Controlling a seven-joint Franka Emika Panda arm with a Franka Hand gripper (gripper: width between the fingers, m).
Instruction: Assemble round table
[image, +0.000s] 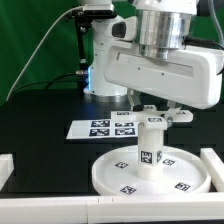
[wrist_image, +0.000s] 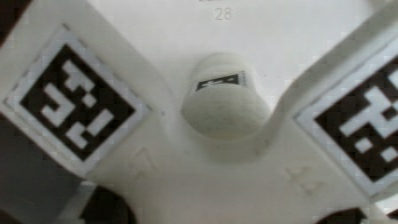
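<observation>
A: Looked at the exterior view first. Saw the round disc (image: 150, 172) lying flat on the black table (image: 40, 110), toward the exterior view's right, rim up, several square tags on its face. Had the cylinder leg (image: 151, 146) standing upright right at the middle of it, tag facing the camera.

B: And the gripper (image: 155, 115)?

A: Hung directly above the leg, right at its top end. Couldn't make out the fingers properly from that side, just showing below the big white wrist housing. Honestly can't tell how far apart they were, or whether they had the leg pinched.

B: Any help from the wrist view?

A: Not much. Just got the cross-shaped base (wrist_image: 199, 60) filling the frame, very close to the lens, two big tags on its arms, with a rounded white peg (wrist_image: 224, 105) sticking out between them. Couldn't tell whether it was gripped. Only the fingertips visible there, at the bottom left and right.

B: Anything else around?

A: Marker board (image: 105, 128) lying flat just behind the disc, near but not touching as far as visible.
</observation>
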